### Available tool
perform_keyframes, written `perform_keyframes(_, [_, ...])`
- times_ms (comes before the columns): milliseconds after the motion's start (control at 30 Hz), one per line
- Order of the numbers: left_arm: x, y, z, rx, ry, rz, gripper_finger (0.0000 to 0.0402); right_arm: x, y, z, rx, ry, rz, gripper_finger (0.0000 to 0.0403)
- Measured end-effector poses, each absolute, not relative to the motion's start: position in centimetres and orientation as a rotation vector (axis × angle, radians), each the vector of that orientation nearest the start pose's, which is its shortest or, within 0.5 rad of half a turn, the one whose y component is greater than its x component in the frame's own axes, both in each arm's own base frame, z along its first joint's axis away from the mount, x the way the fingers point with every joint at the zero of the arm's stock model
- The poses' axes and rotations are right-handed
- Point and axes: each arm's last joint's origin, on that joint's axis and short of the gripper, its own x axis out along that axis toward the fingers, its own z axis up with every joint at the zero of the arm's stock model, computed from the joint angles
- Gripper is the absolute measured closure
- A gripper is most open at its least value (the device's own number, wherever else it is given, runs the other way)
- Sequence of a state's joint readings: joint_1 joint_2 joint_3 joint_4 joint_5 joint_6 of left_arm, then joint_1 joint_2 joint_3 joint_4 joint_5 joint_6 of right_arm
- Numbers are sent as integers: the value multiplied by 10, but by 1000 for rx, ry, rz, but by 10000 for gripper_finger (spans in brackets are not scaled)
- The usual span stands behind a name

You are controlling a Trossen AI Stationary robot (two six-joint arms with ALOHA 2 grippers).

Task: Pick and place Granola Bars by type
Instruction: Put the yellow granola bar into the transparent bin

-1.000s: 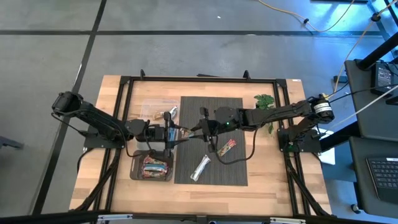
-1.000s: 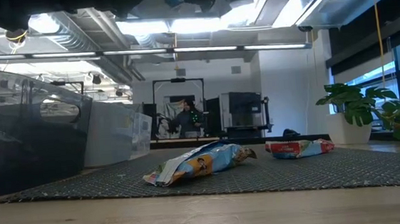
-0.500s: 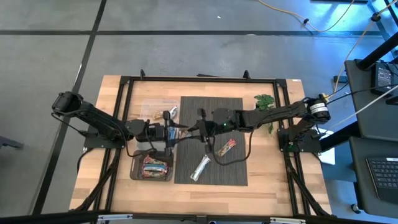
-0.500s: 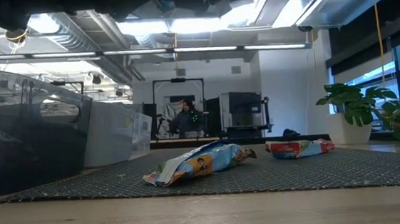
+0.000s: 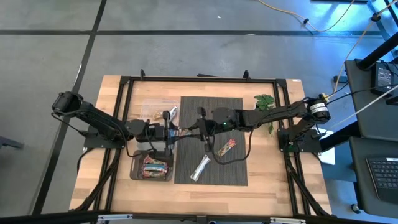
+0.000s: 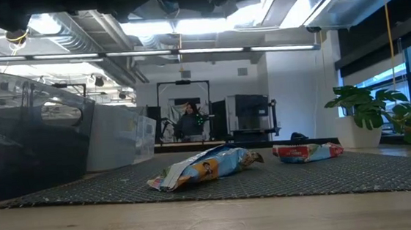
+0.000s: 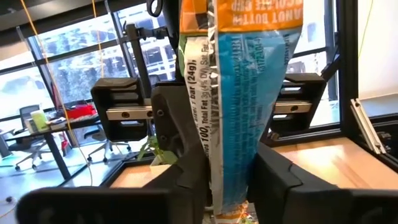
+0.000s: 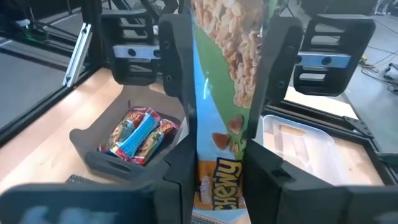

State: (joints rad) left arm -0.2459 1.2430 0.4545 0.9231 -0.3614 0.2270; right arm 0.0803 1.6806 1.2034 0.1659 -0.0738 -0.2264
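Left wrist view shows the left tool (image 7: 227,186) has just closed on the blue bar (image 7: 242,106) also gripped by the right tool (image 8: 217,168), so a handover appears underway.

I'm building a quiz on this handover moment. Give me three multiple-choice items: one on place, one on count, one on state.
1. Where is the blue granola bar?
A. held between both grippers
B. inside the dark bin
C. beside the plant sprig

2. How many bars lie loose on the dark mat?
A. none
B. two
C. five

3. How is the left gripper?
A. wide open and empty
B. shut on the bar
C. out of view

Key:
1 A: both wrist views show it between fingers.
2 B: silver bar and red bar.
3 B: its fingers press the wrapper.
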Motion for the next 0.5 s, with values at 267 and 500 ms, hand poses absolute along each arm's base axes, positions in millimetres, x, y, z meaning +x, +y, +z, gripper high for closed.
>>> perform_keyframes(267, [240, -49, 233, 183, -105, 129, 330, 383, 33, 274, -213, 347, 192, 294])
perform_keyframes(500, [240, -48, 227, 176, -37, 170, 334, 379, 29, 268, -201, 438, 191, 292])
